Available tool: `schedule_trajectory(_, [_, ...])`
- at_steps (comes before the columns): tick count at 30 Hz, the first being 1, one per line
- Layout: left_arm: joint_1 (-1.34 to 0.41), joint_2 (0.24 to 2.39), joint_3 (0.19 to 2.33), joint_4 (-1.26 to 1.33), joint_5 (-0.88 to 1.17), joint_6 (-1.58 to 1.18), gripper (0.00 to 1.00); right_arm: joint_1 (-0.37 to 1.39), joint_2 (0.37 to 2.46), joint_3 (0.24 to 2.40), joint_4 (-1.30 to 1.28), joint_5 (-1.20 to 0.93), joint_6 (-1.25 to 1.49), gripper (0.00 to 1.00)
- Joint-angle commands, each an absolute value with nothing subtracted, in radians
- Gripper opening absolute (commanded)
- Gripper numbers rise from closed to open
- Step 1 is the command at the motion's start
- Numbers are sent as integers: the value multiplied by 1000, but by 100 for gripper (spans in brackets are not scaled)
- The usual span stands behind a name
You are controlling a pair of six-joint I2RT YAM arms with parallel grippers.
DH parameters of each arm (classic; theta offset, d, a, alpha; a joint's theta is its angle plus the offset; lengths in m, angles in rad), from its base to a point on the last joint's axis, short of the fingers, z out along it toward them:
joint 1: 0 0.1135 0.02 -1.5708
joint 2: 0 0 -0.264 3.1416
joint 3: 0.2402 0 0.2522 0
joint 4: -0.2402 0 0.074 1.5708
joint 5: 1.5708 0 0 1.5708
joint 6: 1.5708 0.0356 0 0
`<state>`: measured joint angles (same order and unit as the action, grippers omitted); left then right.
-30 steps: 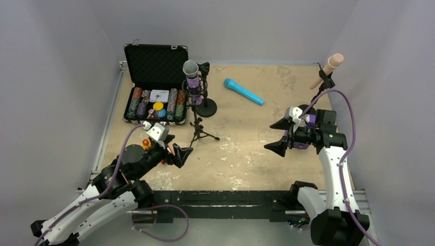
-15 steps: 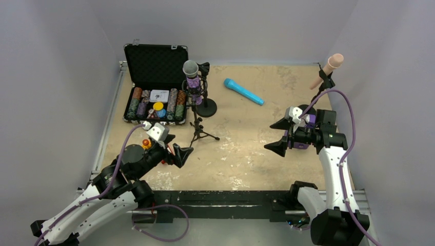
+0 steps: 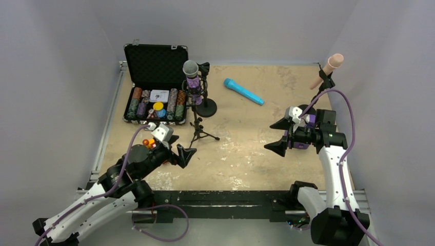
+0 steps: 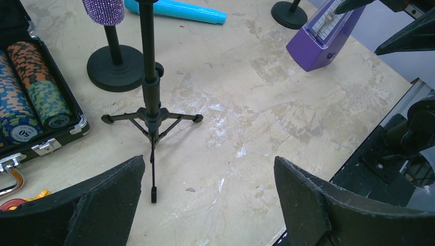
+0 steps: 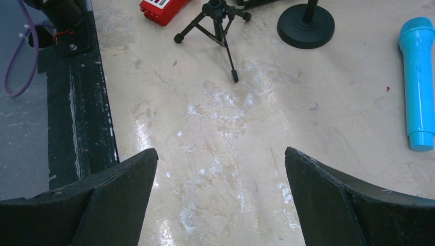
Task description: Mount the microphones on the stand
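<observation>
A glittery purple microphone [image 3: 191, 75] with a silver mesh head sits upright in the clip of a black tripod stand [image 3: 198, 129]. Just behind it, a round-based stand [image 3: 207, 107] holds nothing. The bright blue microphone [image 3: 244, 91] lies flat on the table at the back middle. The pale pink microphone [image 3: 327, 68] is tilted in a stand at the far right. My left gripper [image 3: 178, 151] hangs open in front of the tripod [image 4: 152, 114], with nothing between its fingers. My right gripper [image 3: 271, 136] is open and empty over bare table, well short of the blue microphone [image 5: 418, 84].
An open black case of poker chips [image 3: 154, 97] stands at the back left. A purple metronome [image 4: 322, 39] sits near my right arm. Small red and orange items [image 3: 149, 143] lie by my left wrist. Grey walls close in the table's sides.
My left arm has shifted slightly to the right, gripper still open. The right arm and the microphones have not moved.
</observation>
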<state>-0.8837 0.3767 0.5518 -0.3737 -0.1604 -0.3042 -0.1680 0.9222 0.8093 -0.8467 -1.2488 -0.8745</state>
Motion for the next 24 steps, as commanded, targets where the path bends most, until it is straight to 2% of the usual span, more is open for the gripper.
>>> schedule_trajectory(1, [-874, 397, 534, -281, -149, -328, 100, -163, 927, 811, -851, -1278, -897, 99])
schedule_trajectory(7, [-857, 492, 567, -255, -112, -313, 100, -163, 922, 818, -865, -1284, -909, 99])
schedule_trajectory(11, [-854, 507, 563, -248, -223, -286, 100, -163, 909, 814, -866, -1288, -911, 99])
schedule_trajectory(17, [-843, 492, 471, -44, -402, -217, 100, -163, 914, 820, -879, -1297, -920, 99])
schedule_trajectory(24, [-832, 563, 422, 154, -443, -184, 98, -163, 907, 819, -885, -1301, -928, 99])
